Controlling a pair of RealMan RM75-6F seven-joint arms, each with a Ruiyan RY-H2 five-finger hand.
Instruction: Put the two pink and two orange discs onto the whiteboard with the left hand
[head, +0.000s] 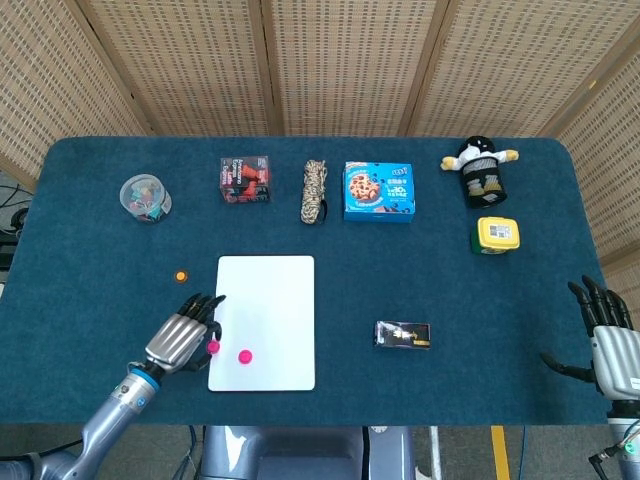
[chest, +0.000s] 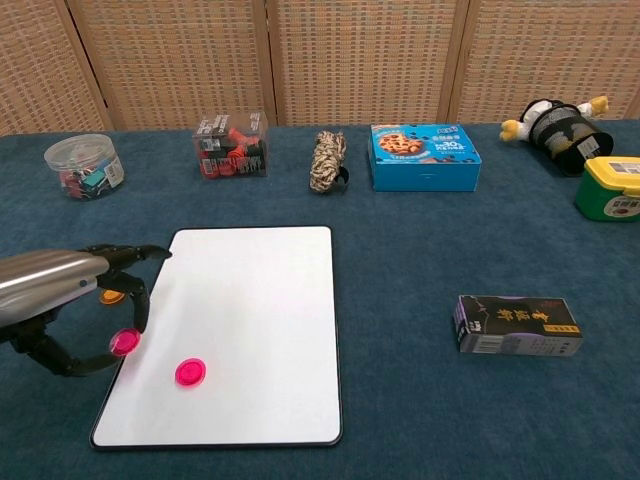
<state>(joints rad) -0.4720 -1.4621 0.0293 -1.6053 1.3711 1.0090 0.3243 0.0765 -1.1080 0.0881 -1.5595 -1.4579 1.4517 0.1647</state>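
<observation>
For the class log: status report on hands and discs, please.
Left hand pinches second pink disc at whiteboard edge. Right hand open, idle. One pink disc on board. Path unobstructed.

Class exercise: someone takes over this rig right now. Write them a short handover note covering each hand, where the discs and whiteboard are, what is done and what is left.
Left hand: pinches a pink disc over the left edge of the whiteboard, not yet released.
Right hand: open, holds nothing, at the table's right edge.
Done: one pink disc lies on the whiteboard, lower left.
Left to do: set down the held pink disc, then move both orange discs. One orange disc lies on the cloth left of the board; the other shows in the chest view, partly hidden behind the left hand's fingers.
</observation>
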